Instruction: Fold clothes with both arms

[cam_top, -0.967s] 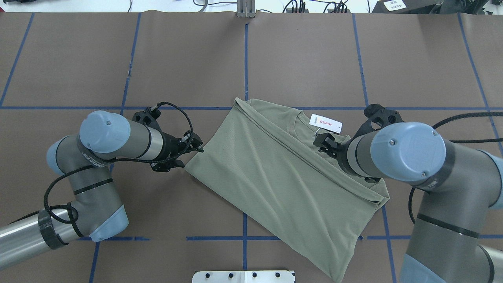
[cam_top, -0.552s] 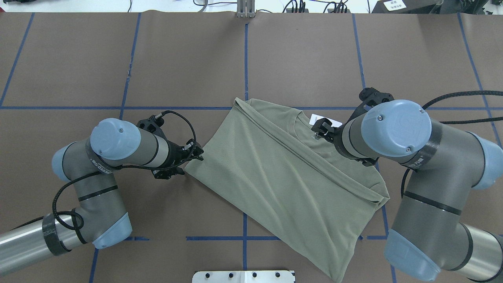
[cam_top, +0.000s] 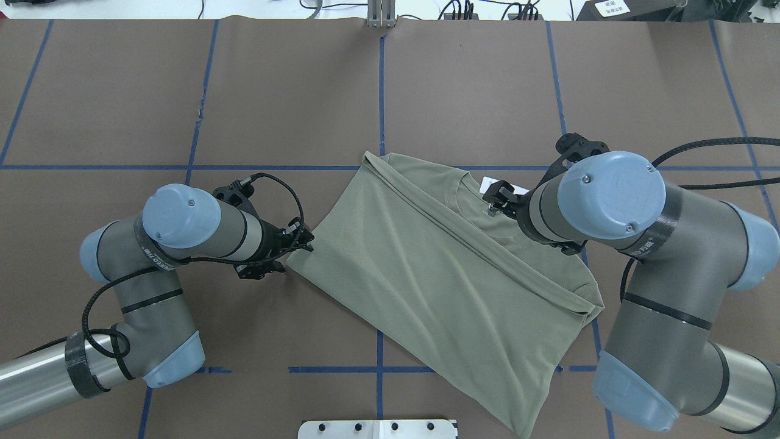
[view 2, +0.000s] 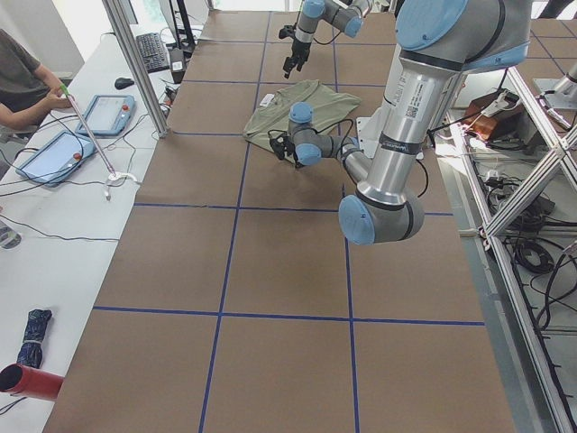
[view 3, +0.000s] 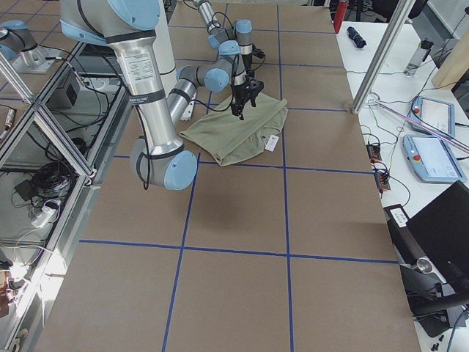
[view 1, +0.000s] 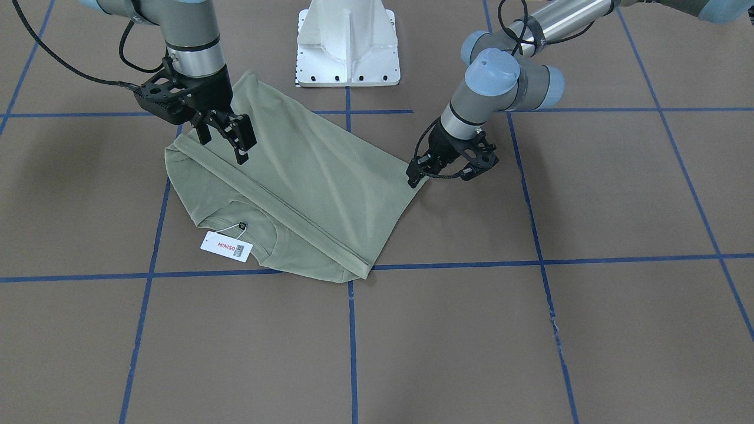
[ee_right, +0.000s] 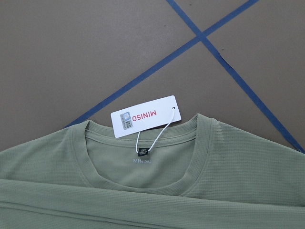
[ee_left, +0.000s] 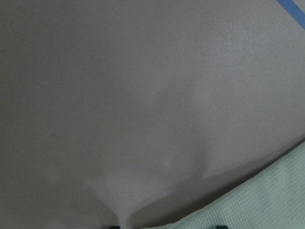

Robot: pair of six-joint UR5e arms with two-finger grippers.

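The sage-green shirt (cam_top: 439, 286) lies folded and skewed mid-tabletop (cam_top: 244, 91), the left tool (view 1: 439, 174) low at its left corner with jaws apart, the right tool (view 1: 224, 147) hovering above the collar end, seemingly open too.

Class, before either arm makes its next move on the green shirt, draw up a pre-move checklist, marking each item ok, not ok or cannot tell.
1. Shirt lies flat on the table: ok.
2. Left gripper open at the shirt's side corner: ok.
3. Cloth inside the left gripper: cannot tell.
4. Right gripper open above the shirt: ok.
5. Hang tag tucked away: not ok, it lies loose across the collar.
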